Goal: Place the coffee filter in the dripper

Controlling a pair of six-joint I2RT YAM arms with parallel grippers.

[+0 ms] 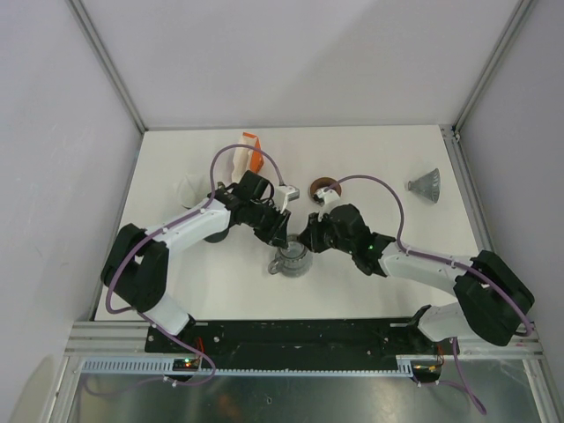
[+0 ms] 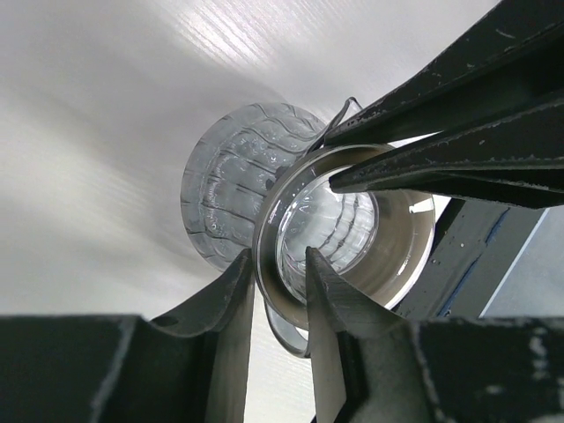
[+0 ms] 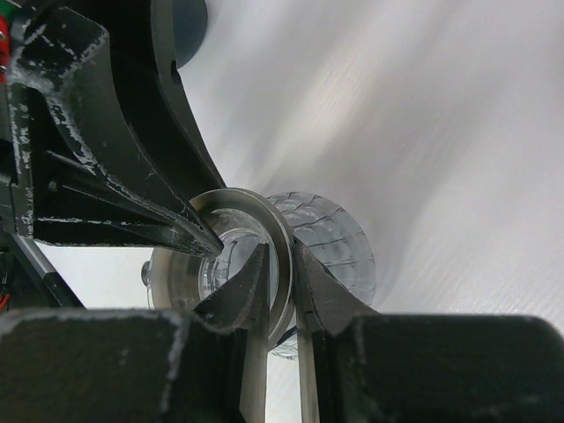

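The dripper point(image 1: 291, 262), a clear ribbed glass pot with a handle and a grey rim ring, stands on the white table point(image 1: 370, 159) between both arms. My left gripper point(image 1: 282, 240) pinches its rim from the left, one finger outside and one inside point(image 2: 278, 256). From the right, my right gripper point(image 1: 304, 240) is shut on the same rim point(image 3: 280, 248). The glass body point(image 2: 233, 189) point(image 3: 335, 242) looks bare inside. A white rounded paper piece point(image 1: 196, 187), apparently the coffee filter, lies at the back left, partly behind the left arm.
An orange-and-white packet point(image 1: 251, 154) lies at the back. A brown ring point(image 1: 324, 187) sits behind the grippers. A silver ribbed cone point(image 1: 426, 183) rests at the back right. Grey walls close in the table on three sides.
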